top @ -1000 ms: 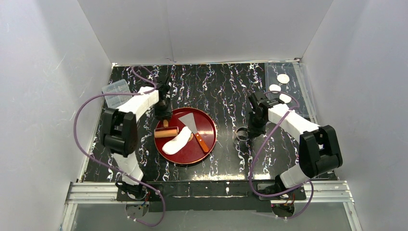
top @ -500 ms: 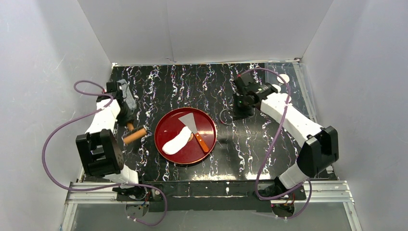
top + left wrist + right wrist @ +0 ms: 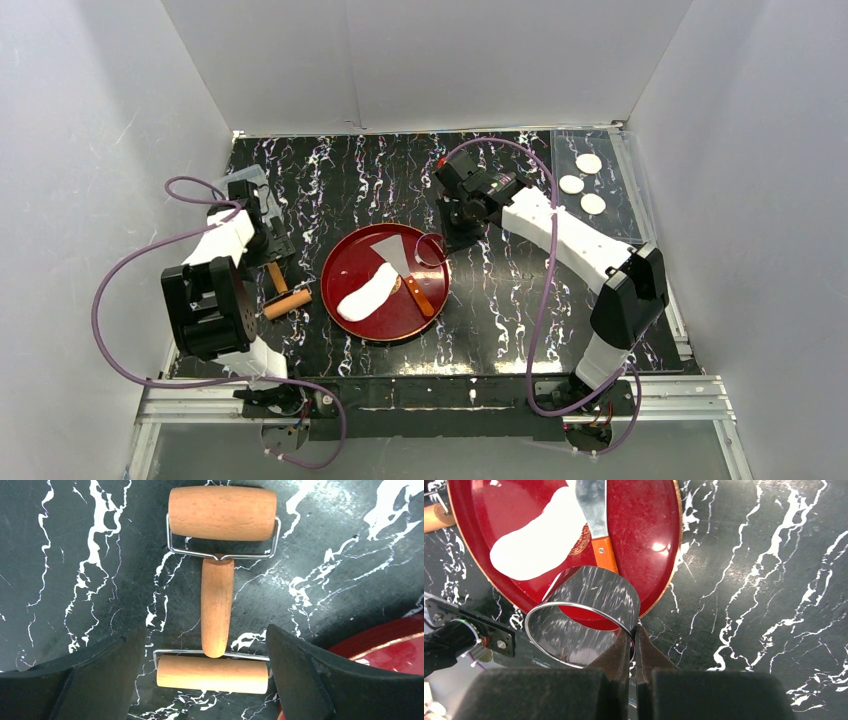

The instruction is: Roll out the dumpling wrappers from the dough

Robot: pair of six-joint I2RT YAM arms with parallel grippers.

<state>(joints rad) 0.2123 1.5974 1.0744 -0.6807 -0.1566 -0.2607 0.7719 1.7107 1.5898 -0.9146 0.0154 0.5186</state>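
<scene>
**Ring cutter at the tray rim, roller lying free**

Top view. I have the right gripper (image 3: 634,641) clenched on the wall of the metal ring (image 3: 591,587), pinching it at one spot. The ring hangs over the upper right rim of the red tray (image 3: 385,335), not yet over the dough (image 3: 366,292). The dough lies as a flattened oblong sheet mid-tray, slanting from lower left to upper right. Three dumpling wrappers (image 3: 571,184) sit well apart from it at the upper right of the frame, on a clear sheet (image 3: 615,185).

Left wrist view. The left gripper (image 3: 206,642) stands wide open, grasping nothing. The wooden roller (image 3: 217,602) lies on the black table (image 3: 350,555) between its fingers, and neither finger appears to touch it.

Step in hand, as I judge it: this sheet is rolled, and cutting the next disc is beginning. The next move calls for carrying the ring down and left to the broad lower part of the dough, levelling it, then pressing straight down.

Obstacles. The scraper (image 3: 393,255) rests in the tray with its blade on the dough's upper end. Its orange handle runs to the lower right, between ring and dough, so I would pass above it. A one-sided pinch may let the ring tilt under pressure.
</scene>
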